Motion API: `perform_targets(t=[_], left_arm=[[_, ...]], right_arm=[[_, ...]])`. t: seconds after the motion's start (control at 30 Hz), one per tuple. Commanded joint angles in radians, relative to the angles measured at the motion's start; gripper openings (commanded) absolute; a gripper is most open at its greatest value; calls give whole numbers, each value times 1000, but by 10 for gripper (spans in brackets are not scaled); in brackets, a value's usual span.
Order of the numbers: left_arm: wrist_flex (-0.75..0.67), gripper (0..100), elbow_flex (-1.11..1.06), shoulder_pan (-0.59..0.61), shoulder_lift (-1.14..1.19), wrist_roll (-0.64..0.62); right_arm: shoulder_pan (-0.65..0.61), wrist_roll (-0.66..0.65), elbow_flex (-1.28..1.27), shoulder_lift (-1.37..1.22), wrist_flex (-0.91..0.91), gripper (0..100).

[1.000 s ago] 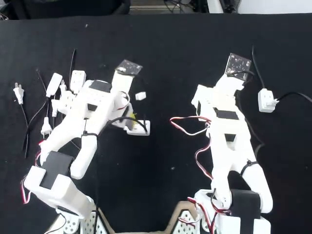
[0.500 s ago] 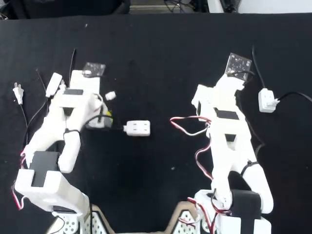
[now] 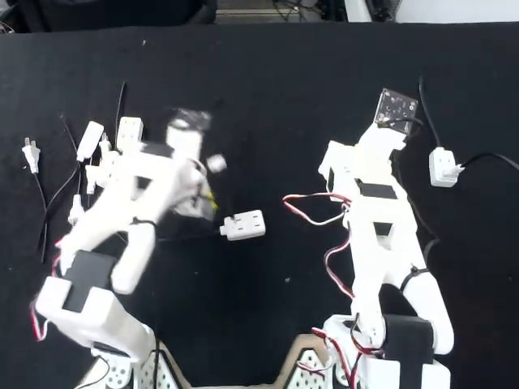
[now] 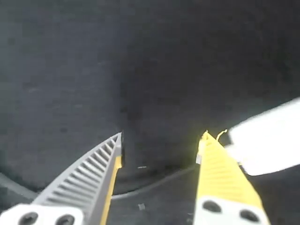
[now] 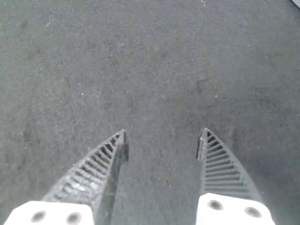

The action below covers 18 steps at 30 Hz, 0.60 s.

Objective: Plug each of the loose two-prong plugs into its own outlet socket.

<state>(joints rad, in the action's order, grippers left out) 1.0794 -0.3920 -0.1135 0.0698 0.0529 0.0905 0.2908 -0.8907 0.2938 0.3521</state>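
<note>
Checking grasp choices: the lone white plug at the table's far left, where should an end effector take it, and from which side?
Take the plug on its white body, across the two long sides, coming straight down from above. It lies flat, prongs seemingly toward the far edge and cord trailing back toward the arms, so that likely leaves the prongs free for a socket.

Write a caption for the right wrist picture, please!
The right arm's open gripper, with ribbed grey plastic fingers, hovers over the matte black table.

A black-covered table (image 3: 276, 65) meets what may be a white wall (image 3: 458, 10).
</note>
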Motion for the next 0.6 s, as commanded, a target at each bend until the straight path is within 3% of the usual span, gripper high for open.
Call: perform_targets(t=[0.0,0.13,0.23,0.43,0.57], left_arm=[[189,267,268,153,-46,71],[394,267,443,269,-34,241],[470,267,496,371,-34,381],[457,267,501,587,-34,643],[342,267,501,716,-34,709]], right_arm=[[15,9,25,42,-26,230],[14,9,25,42,-28,230],[14,9,25,42,-28,230],[14,9,25,42,-25,230],[12,9,24,42,-25,230]])
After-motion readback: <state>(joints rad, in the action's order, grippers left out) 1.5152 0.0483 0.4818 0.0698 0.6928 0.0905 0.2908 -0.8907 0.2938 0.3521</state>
